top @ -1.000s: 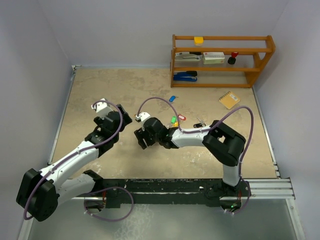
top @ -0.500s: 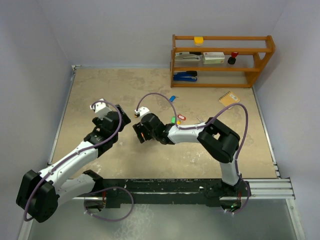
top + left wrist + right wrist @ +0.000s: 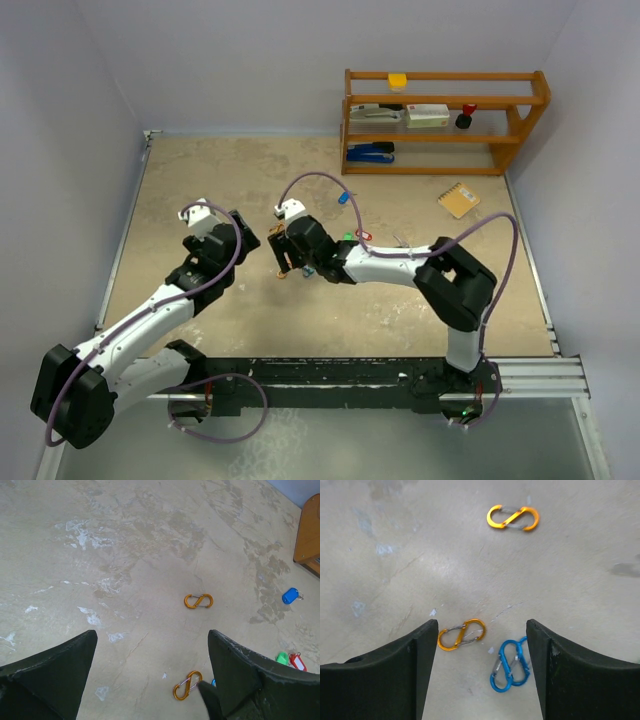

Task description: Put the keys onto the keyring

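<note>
The right gripper (image 3: 481,626) is held spread above the table (image 3: 395,555), with nothing pinched. An orange clip (image 3: 461,634) and two blue clips (image 3: 502,670) are seen lying below the gap between its fingers, and a second orange clip (image 3: 513,518) farther out. The left gripper (image 3: 152,635) is likewise spread and empty. Beyond it, a blue-tagged key (image 3: 290,596) is seen lying alone on the table, while a green-tagged key (image 3: 282,657) and a red-tagged key (image 3: 298,661) are seen side by side.
</note>
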